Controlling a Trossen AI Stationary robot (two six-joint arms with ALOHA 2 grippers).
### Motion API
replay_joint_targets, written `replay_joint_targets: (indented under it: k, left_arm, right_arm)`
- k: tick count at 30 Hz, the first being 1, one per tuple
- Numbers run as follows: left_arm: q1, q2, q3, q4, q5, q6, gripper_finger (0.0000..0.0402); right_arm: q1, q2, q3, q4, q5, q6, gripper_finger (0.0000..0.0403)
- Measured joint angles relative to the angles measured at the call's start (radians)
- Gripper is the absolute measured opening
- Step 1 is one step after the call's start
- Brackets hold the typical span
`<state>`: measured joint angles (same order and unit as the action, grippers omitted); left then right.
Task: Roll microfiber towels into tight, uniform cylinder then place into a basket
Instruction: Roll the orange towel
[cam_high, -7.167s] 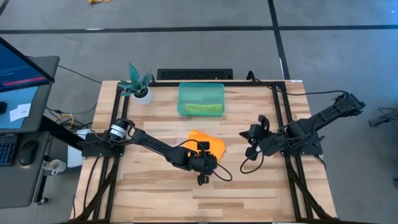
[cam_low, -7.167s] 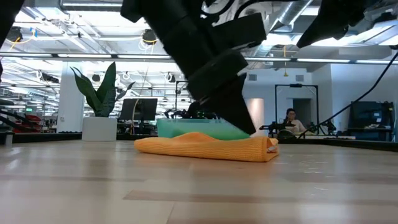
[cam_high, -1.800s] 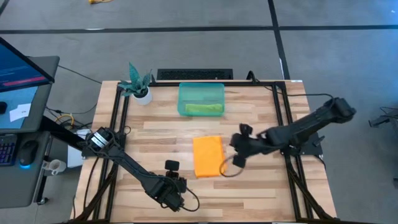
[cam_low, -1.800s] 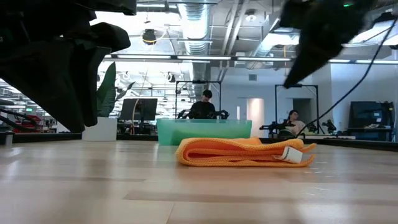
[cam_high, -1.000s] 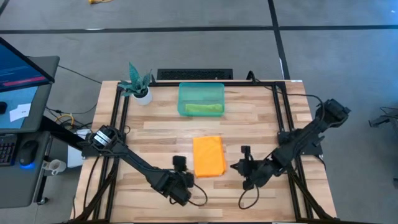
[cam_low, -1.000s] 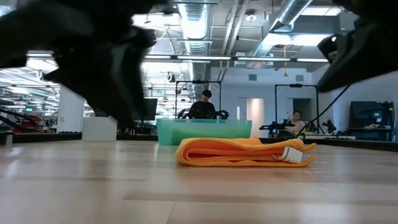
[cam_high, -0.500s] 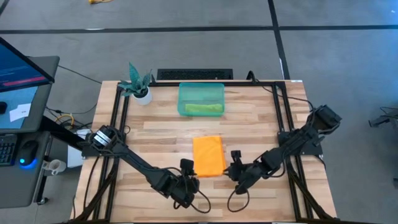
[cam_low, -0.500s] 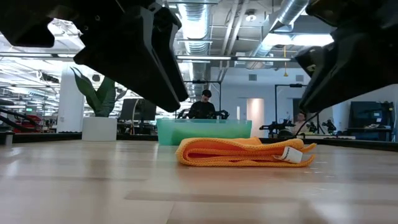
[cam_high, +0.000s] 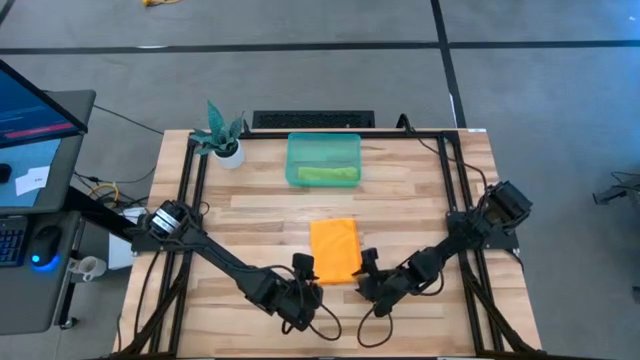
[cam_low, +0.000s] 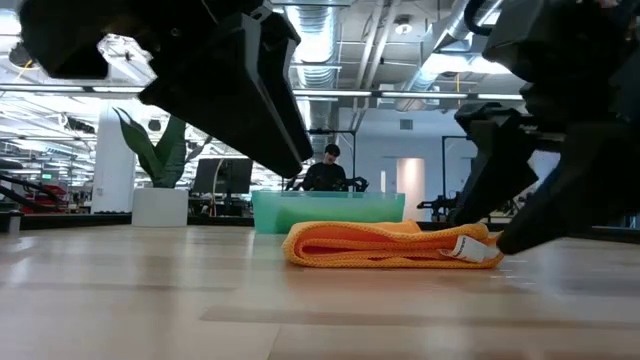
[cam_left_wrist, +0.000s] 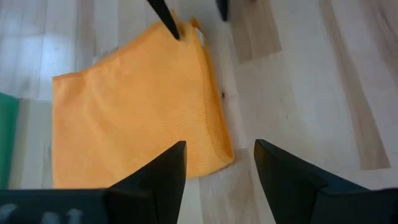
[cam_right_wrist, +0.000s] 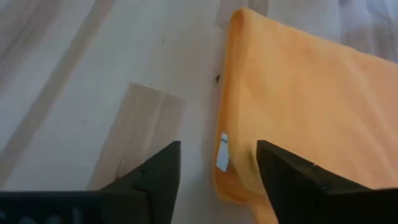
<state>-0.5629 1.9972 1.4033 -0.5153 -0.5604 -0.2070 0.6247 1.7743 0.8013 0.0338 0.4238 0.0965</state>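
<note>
The orange towel (cam_high: 335, 251) lies folded flat, a rectangle in the middle of the table, with a white tag (cam_right_wrist: 222, 152) at its near right corner. At the far side stands the teal basket (cam_high: 323, 146), and the lime green towel (cam_high: 326, 175) lies inside it. My left gripper (cam_high: 304, 270) stands open at the orange towel's near left corner (cam_left_wrist: 219, 158). At the near right corner my right gripper (cam_high: 364, 264) is open too. In both wrist views the fingers stand on either side of a corner, clear of the cloth.
A white pot with a teal plant (cam_high: 222, 140) stands at the far left corner. A black bar (cam_high: 313, 120) lies along the far edge behind the basket. Bare wood shows left, right and near of the orange towel. People sit in the room beyond (cam_low: 330, 170).
My right gripper has gone left and down to the orange towel's near right corner, and its fingers have opened. My left gripper has gone slightly left and nearer to the towel's near left corner. The towel has moved.
</note>
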Motion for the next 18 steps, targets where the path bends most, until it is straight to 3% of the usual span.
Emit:
replay_joint_targets:
  k: [4, 11, 18]
  left_arm:
    - [0.011, 0.0, 0.0, 0.011, -0.002, 0.02, 0.0183]
    - [0.015, 0.001, 0.0, 0.017, -0.002, 0.042, 0.0183]
    - [0.015, 0.102, -0.001, 0.085, -0.002, 0.116, 0.0183]
  right_arm:
    - [-0.013, 0.014, 0.0, 0.014, 0.004, -0.019, 0.0253]
    - [-0.044, 0.014, 0.0, -0.002, -0.034, 0.021, 0.0255]
    - [-0.06, 0.014, 0.0, -0.014, -0.083, 0.035, 0.0255]
